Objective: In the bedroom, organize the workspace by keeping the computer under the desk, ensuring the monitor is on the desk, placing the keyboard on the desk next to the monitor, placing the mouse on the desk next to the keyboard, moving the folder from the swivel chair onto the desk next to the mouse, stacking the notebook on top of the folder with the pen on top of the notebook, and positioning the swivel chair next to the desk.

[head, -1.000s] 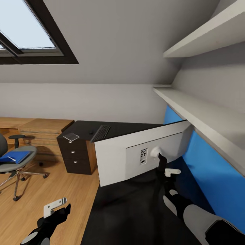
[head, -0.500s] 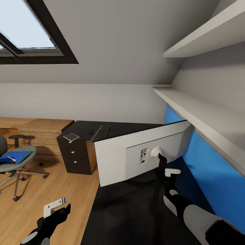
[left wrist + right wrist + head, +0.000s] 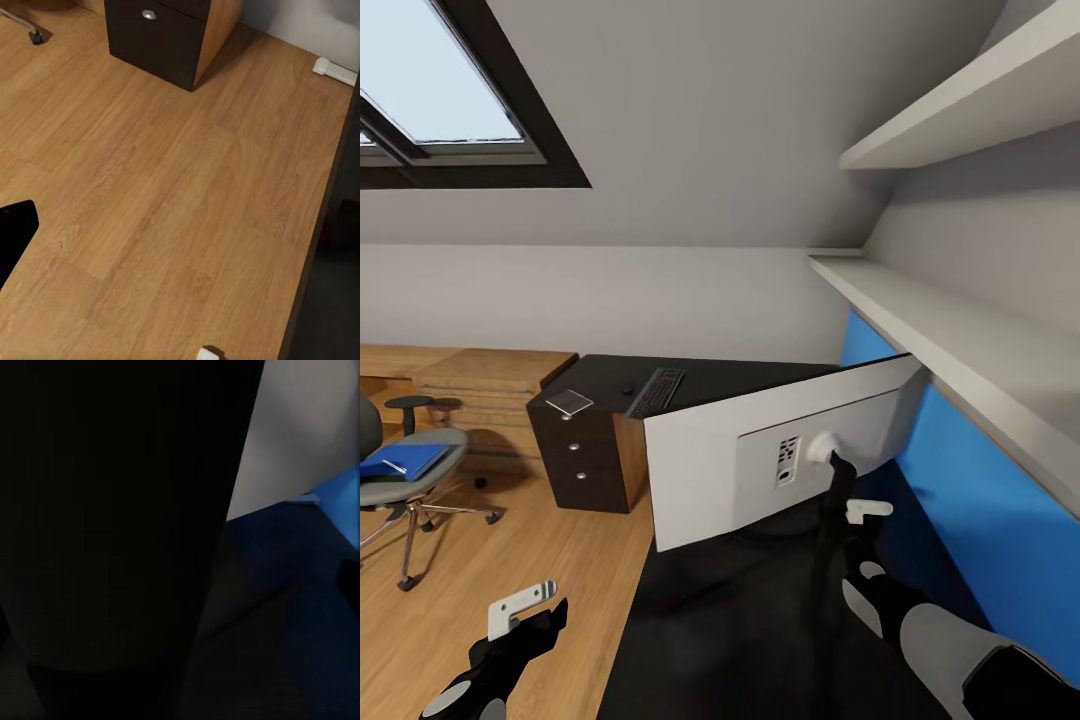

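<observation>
I am working my right claw (image 3: 852,500) at the thin black stand behind the large wide flat monitor (image 3: 710,470), whose pale grey back panel is facing me. It is standing on the near arm of the long glossy black L-shaped table (image 3: 740,620), with its right end close under the white wall shelf (image 3: 920,330) and near the blue wall panel (image 3: 1000,520). The claw is sitting at the stand, but I cannot tell whether its fingers are pinching the post or merely beside it; the right wrist view is mostly dark.

I am judging the monitor to be stiff, top-heavy and fragile, with a slick casing, so the stand's neck or its base is the place to take hold, never the panel's face or thin edges. Dragging it on the glossy top may let it slide easily, yet it could also tip.

My left claw (image 3: 520,607) is hanging spread and empty over the light wood plank floor (image 3: 150,187), just off the table's left edge.

Room is tight to the right, where shelf and wall are crowding the screen. To the left the tabletop ends at an open edge. Farther along, the long slim dark keyboard (image 3: 657,391), the small black mouse (image 3: 627,389) and the thin grey notebook (image 3: 569,403) are lying on the far end, well apart from the monitor. The bright blue folder (image 3: 402,461) is lying on the grey padded swivel chair (image 3: 415,480).
</observation>
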